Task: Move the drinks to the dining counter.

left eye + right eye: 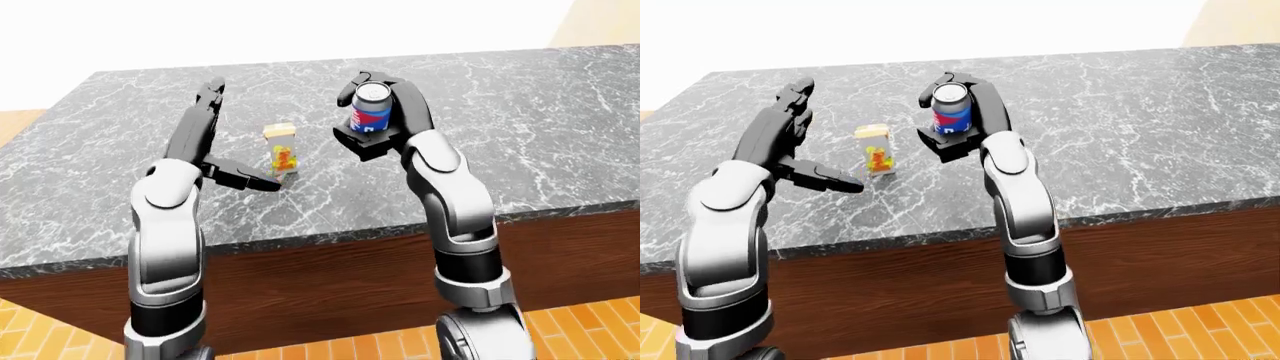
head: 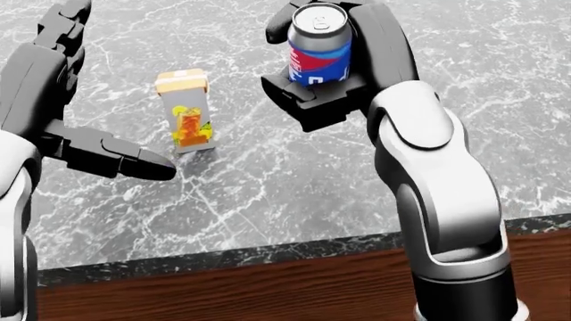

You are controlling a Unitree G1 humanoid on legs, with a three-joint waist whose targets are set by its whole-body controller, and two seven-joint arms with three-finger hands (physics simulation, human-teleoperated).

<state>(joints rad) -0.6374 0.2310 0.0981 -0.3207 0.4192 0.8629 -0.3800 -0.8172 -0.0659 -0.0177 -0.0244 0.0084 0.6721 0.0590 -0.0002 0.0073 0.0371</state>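
Note:
A small juice carton (image 2: pixel 185 120) with an orange top stands upright on the grey marble dining counter (image 2: pixel 268 194), free of any hand. My left hand (image 2: pixel 80 93) is open to the left of it, fingers spread wide, its thumb (image 2: pixel 116 160) stretched out low beside the carton's base. My right hand (image 2: pixel 326 60) is shut on a blue and red soda can (image 2: pixel 318 43), held upright above the counter to the right of the carton. In the left-eye view the carton (image 1: pixel 281 152) and the can (image 1: pixel 370 109) show side by side.
The counter has a dark stone rim (image 2: pixel 268 254) over a brown wood face (image 2: pixel 268 297). An orange brick floor (image 1: pixel 580 322) runs below it. Marble stretches far to the right (image 1: pixel 560 127).

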